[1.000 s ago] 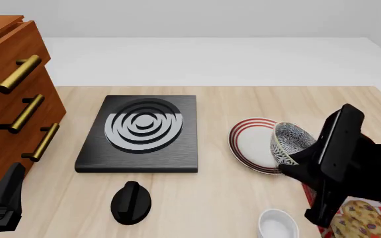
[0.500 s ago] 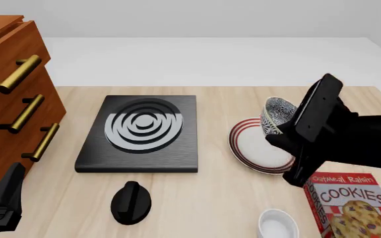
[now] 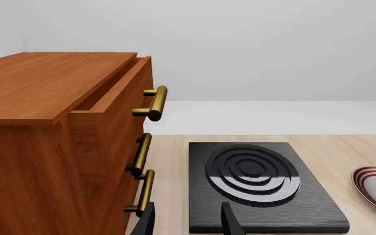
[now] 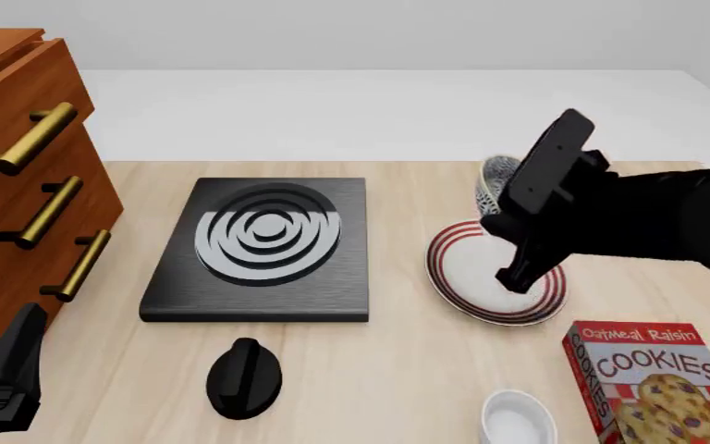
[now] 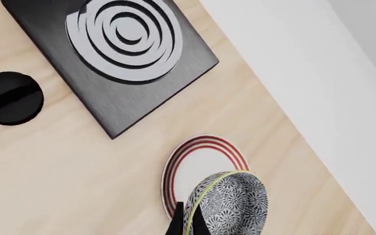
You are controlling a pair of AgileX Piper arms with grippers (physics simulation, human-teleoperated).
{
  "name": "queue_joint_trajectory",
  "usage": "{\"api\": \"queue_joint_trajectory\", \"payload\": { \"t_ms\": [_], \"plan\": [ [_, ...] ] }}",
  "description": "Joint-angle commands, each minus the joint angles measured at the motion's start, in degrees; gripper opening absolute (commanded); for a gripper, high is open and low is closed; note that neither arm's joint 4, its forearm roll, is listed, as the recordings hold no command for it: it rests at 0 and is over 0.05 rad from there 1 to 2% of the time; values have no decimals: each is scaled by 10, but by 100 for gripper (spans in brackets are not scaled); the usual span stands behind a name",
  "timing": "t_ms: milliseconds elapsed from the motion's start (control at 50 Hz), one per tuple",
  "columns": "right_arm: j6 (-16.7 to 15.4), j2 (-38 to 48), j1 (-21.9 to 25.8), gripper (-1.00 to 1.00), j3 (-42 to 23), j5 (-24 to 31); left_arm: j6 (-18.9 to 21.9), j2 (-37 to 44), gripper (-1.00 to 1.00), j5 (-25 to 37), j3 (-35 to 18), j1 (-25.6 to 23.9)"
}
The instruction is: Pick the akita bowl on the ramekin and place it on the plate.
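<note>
My right gripper is shut on the rim of the akita bowl, which is held tilted in the air above the far side of the plate. In the right wrist view the bowl's speckled inside hangs over the red-ringed plate, its rim pinched between the fingers. The white ramekin stands bare near the table's front edge, right of centre. At the front left corner my left gripper is open with nothing between its fingers.
A black stove slab lies left of the plate, with a black knob in front of it. A wooden drawer cabinet stands at the left. A cookies box lies at the front right, next to the ramekin.
My right arm has risen and swung away from the front edge, carrying the bowl from the plate's right side to above its far side. The cookies box has come into view.
</note>
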State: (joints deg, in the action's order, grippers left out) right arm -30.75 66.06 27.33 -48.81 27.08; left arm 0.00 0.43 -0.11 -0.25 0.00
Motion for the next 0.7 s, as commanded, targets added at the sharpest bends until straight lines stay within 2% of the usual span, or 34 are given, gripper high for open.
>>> {"api": "queue_joint_trajectory", "payload": {
  "t_ms": [20,280,700],
  "plan": [
    [-7,51,-24,-100,-21,-26,0,0,100,0,0,0],
    [-16,103,-60,-100,-44,-50,0,0,100,0,0,0],
    [-19,151,-84,-100,-53,-70,0,0,100,0,0,0]
  ]
}}
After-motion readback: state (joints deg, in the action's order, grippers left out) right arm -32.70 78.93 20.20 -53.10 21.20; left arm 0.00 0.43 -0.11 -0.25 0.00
